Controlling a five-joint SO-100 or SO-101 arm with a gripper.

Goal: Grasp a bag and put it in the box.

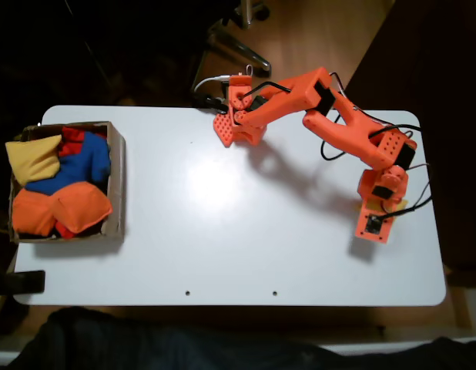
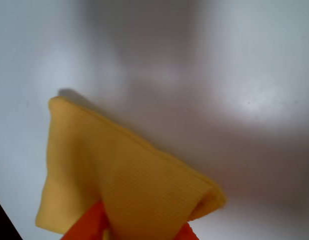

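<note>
In the wrist view the golden-yellow bag [image 2: 129, 180] is bunched into a fold between two orange fingertips [image 2: 87, 225] at the bottom edge. My gripper [image 2: 139, 229] is closing on it down on the white table top. In the fixed view the orange arm [image 1: 229, 129] reaches to the table's right end, with the gripper pointing down there and the bag hidden under it. The brown cardboard box [image 1: 117, 177] stands at the table's left end, well apart from the gripper.
The box holds a pale yellow beanbag [image 1: 34, 158], a blue one [image 1: 80, 166], red cloth and orange ones [image 1: 68, 208]. The arm's base [image 1: 377, 220] is at the middle of the white table's far edge. A dark object [image 1: 22, 281] lies at the front left.
</note>
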